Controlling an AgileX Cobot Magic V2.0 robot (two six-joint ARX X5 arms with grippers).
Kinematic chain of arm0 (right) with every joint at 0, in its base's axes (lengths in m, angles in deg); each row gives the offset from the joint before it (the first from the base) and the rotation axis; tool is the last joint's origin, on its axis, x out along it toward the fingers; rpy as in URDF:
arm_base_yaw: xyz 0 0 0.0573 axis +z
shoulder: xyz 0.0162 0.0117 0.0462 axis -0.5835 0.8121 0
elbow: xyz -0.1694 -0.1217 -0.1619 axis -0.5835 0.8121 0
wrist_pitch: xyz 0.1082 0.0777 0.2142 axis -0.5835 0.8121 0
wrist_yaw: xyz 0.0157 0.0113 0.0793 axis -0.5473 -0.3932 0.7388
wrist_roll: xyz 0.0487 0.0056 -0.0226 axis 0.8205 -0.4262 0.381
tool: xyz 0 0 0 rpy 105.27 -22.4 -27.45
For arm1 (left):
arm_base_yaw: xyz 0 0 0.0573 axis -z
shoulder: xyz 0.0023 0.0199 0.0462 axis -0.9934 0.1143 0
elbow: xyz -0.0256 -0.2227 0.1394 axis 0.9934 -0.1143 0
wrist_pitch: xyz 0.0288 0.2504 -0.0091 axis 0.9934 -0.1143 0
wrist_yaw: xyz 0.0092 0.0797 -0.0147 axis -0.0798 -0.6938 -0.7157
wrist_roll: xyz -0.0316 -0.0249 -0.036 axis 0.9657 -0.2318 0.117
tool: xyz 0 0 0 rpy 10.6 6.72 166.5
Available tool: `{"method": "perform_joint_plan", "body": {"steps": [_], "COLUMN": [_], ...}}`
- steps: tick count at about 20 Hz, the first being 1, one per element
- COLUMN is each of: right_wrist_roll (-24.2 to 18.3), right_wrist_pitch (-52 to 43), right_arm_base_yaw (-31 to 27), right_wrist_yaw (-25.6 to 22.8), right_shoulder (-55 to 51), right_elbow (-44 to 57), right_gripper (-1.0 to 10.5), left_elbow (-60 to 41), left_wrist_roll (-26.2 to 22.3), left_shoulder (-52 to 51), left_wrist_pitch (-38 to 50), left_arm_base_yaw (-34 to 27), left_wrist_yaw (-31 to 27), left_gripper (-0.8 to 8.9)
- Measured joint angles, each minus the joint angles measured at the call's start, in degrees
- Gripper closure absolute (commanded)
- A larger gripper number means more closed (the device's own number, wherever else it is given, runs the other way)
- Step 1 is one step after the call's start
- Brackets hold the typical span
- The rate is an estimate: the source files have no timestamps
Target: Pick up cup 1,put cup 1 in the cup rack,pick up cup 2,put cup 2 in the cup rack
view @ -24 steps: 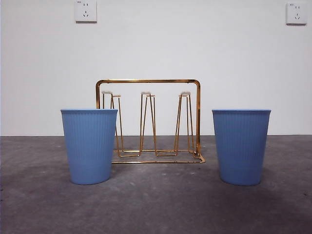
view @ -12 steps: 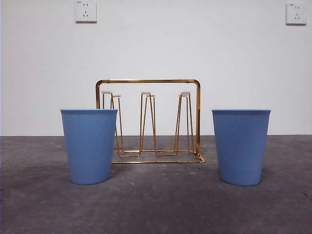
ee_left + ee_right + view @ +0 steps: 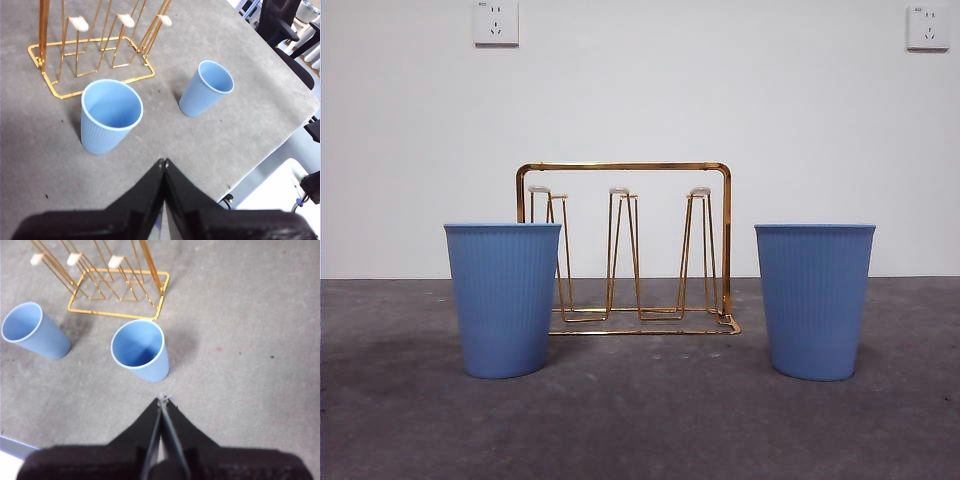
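Two ribbed blue cups stand upright on the grey table, one at the left (image 3: 503,299) and one at the right (image 3: 814,300). Behind and between them stands the gold wire cup rack (image 3: 624,250) with white-tipped prongs, and nothing hangs on it. My left gripper (image 3: 163,162) hovers shut above the table, short of the left cup (image 3: 110,115), with the other cup (image 3: 206,87) farther off. The right gripper (image 3: 162,399) is also shut and hangs above the table just short of the right cup (image 3: 140,350). Neither gripper shows in the front view.
The table's edge (image 3: 265,162) runs close beyond the far cup in the left wrist view, with chairs and floor past it. A white wall with two sockets (image 3: 495,22) stands behind the rack.
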Motion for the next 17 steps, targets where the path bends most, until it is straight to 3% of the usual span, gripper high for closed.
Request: {"method": "perform_joint_plan", "body": {"steps": [2, 3, 5, 6, 7, 13, 17], "right_wrist_roll": [0.0, -0.1, -0.2, -0.2, 0.1, 0.8, 3.3], "right_wrist_pitch": [0.1, 0.0, -1.2, -1.6, -1.6, -2.8, -7.0], "right_arm_base_yaw": [0.0, 0.0, 0.0, 0.0, 0.0, 0.0, 1.5], "right_wrist_yaw": [0.6, 0.6, 0.7, 0.9, 1.4, 6.7, 7.0], "right_shoulder": [0.0, 0.0, 0.0, 0.0, 0.0, 5.2, 12.0], "right_elbow": [0.0, -0.1, -0.1, -0.1, -0.1, -0.3, -0.3], "right_gripper": [9.3, 8.3, 5.3, 4.0, 3.4, 3.5, 3.5], "left_elbow": [1.0, 1.5, 1.9, 2.0, 2.1, 2.6, 2.6], "left_wrist_roll": [0.0, 0.0, -0.1, 0.0, 0.0, 2.2, 5.7], "left_shoulder": [0.8, 1.2, 1.9, 2.3, 2.8, 5.1, 7.0], "left_wrist_pitch": [0.0, 0.0, 0.4, 0.7, 1.0, 5.4, 10.1], "left_arm_base_yaw": [0.0, 0.0, 0.0, 0.0, 0.1, 2.1, 4.3], "left_wrist_yaw": [0.2, 0.4, 2.0, 3.8, 6.0, 14.6, 20.6], "left_gripper": [7.54, 5.84, 1.36, 1.03, 1.03, 1.04, 1.04]}}
